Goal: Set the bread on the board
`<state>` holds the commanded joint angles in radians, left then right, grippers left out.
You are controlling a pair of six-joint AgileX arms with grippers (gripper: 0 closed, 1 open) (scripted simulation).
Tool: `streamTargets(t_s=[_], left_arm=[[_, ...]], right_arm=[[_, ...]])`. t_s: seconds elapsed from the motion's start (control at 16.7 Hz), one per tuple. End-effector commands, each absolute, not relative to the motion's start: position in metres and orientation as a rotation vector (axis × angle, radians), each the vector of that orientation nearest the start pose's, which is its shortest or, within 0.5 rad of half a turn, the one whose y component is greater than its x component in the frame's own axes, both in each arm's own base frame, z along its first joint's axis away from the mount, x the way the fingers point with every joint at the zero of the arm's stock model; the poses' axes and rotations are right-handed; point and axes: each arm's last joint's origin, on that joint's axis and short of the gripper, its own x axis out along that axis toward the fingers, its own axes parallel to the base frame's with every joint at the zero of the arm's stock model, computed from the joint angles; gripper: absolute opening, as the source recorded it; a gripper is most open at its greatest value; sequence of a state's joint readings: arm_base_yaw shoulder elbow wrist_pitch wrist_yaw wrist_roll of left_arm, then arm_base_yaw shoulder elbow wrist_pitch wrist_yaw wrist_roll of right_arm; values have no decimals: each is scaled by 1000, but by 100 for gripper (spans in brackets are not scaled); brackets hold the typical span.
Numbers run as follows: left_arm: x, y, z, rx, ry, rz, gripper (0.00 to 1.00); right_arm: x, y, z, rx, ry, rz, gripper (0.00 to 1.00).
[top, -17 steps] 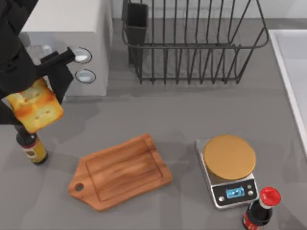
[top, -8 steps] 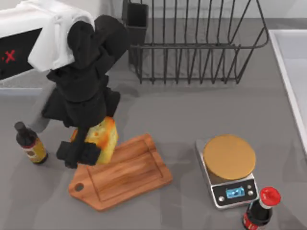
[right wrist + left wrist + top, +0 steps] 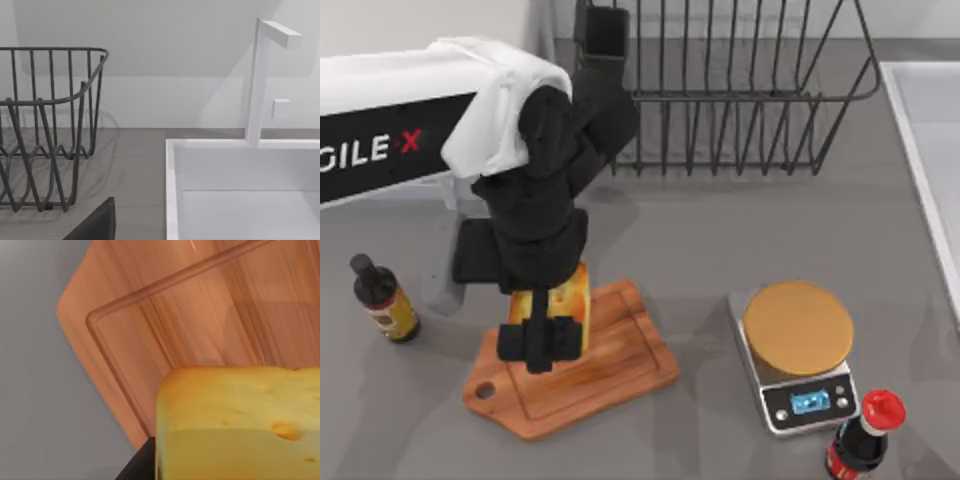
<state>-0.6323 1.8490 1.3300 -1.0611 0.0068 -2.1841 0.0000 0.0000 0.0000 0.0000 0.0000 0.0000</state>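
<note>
- On your left arm (image 3: 390, 150), the white cover reads "ILE X" in white and red on a black panel.
- The scale (image 3: 798, 355) display's blue readout is illegible.

White boxy forearm shell on the left arm (image 3: 410, 130), with a black side panel carrying white letters "ILE" and a red "X". White cover rounded and draped-looking at its end, meeting a bulky matte black wrist of stacked rounded housings. Below, a squarish black block, then the black left hand (image 3: 542, 342) with short blocky fingers. Grey slab-like piece beside the black block. In the right wrist view, a dark grey angled tip of the right hand (image 3: 95, 225).
</note>
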Motion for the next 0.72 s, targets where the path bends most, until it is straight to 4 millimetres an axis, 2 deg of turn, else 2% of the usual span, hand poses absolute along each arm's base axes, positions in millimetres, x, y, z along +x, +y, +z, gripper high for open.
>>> streamTargets(t_s=[0.3, 0.72], left_arm=[[277, -197, 187, -1198, 1223, 1205, 0], [277, -199, 164, -1197, 1222, 1210, 0]], right_arm=[[106, -1, 160, 0, 0, 0, 100], [106, -1, 160, 0, 0, 0, 100]])
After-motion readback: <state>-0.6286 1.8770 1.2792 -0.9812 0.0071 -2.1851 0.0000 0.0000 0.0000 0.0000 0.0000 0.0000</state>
